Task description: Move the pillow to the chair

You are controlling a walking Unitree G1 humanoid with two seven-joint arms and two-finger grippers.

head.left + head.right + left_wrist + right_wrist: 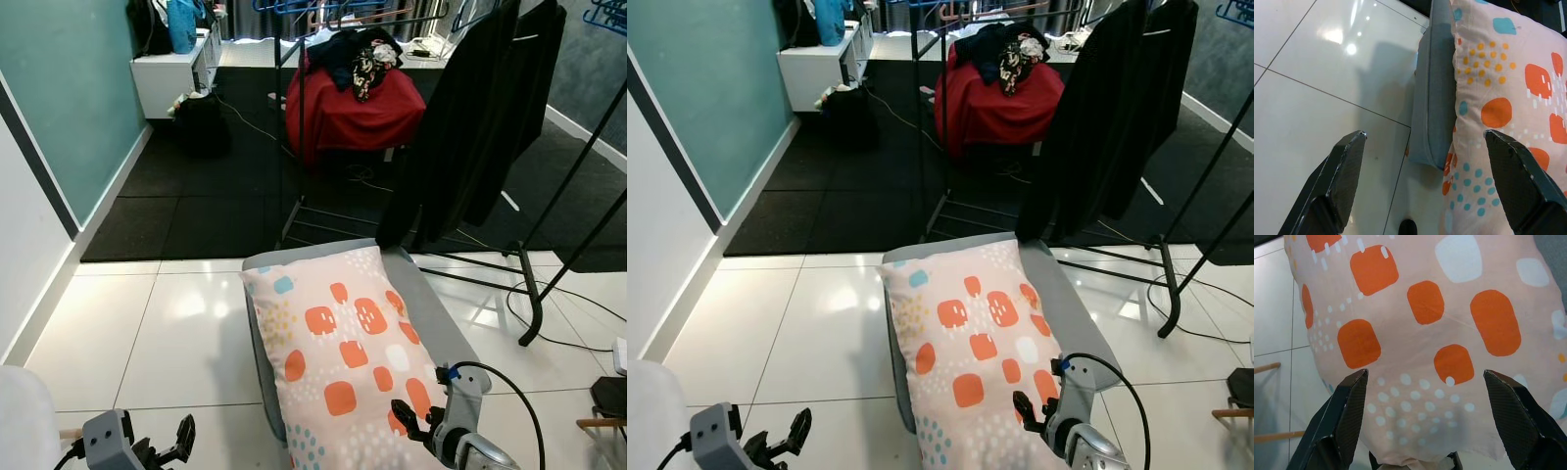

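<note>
A long pink pillow (343, 352) with orange, white and blue spots lies lengthwise on a low grey padded chair seat (431, 313) on the white tile floor. My right gripper (416, 419) hovers over the pillow's near right part, open; in the right wrist view its fingers (1339, 416) spread wide above the spotted fabric (1425, 323), and whether they touch it I cannot tell. My left gripper (167, 448) is low over the tiles to the left of the seat, open and holding nothing. The left wrist view shows the seat's grey edge (1427, 107) and the pillow (1498, 73) between its fingertips.
A black clothes rack with a dark coat (480, 117) stands just behind the seat, its foot bar (534, 294) on the tiles at the right. Farther back are a red-draped heap (353, 103) and a white shelf (176, 69). A teal wall (59, 108) runs along the left.
</note>
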